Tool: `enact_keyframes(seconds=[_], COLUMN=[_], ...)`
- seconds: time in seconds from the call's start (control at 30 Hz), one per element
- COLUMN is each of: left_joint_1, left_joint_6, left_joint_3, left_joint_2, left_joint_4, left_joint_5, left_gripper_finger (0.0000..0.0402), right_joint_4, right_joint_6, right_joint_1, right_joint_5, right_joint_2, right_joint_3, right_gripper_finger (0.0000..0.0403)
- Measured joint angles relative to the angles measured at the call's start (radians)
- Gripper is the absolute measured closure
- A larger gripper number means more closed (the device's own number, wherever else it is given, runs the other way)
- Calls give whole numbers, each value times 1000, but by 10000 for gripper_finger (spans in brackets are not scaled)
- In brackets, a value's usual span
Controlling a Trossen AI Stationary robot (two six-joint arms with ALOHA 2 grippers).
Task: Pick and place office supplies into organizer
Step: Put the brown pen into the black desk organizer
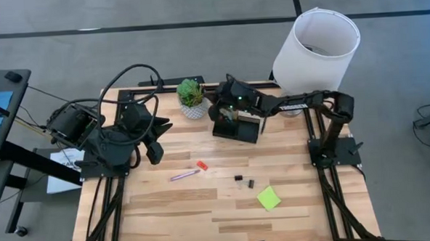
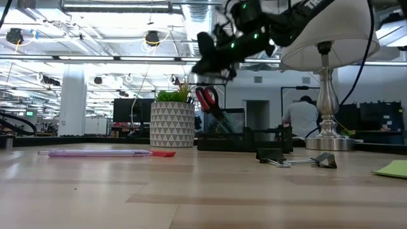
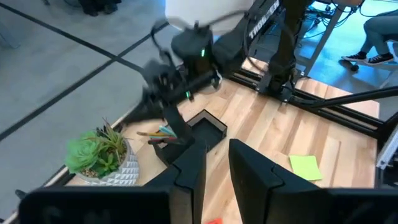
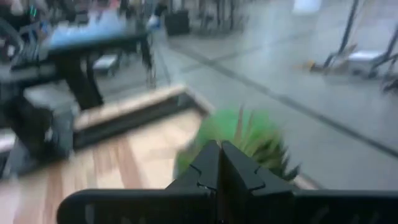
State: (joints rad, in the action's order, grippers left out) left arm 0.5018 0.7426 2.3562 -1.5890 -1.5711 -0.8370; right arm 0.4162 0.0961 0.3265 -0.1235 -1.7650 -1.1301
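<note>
Two end effectors | right (image 4: 219, 163) pinched closed, empty, above black boxy organizer (image 1: 237, 126) | left (image 3: 217, 168) slightly parted, empty

We note the black organizer (image 1: 238, 127) at the table's far edge, red-handled scissors (image 2: 208, 102) standing upright in its tall compartment with handles up, and teal and brown pens (image 3: 157, 132) beside them. On the open wood lie a pink pen (image 1: 184, 175), its tip just beside the small orange-red eraser (image 1: 201, 165); two black clips (image 1: 244, 182) near each other; and the lime-green sticky pad (image 1: 269, 198), flat, nearest the front.
</note>
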Motion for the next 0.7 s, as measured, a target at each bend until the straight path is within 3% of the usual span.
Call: enact_keyframes(seconds=[0.2, 0.43, 0.57, 0.7], left_joint_1=[4, 4, 1, -12], left_joint_6=[13, 22, 27, 28], left_joint_3=[0, 0, 0, -4], left_joint_2=[0, 0, 0, 0], left_joint_4=[0, 0, 0, 18], left_joint_5=[21, 20, -10, -42], left_gripper_finger=[340, 340, 340, 340], right_joint_4=[9, 69, 406, 754], right_joint_6=[-45, -70, -116, -68], right_joint_1=[0, -12, -11, 20], right_joint_5=[-9, -1, 52, 89], right_joint_2=[149, 402, 475, 383], right_joint_3=[22, 274, 487, 624], right_gripper_finger=[402, 402, 402, 402])
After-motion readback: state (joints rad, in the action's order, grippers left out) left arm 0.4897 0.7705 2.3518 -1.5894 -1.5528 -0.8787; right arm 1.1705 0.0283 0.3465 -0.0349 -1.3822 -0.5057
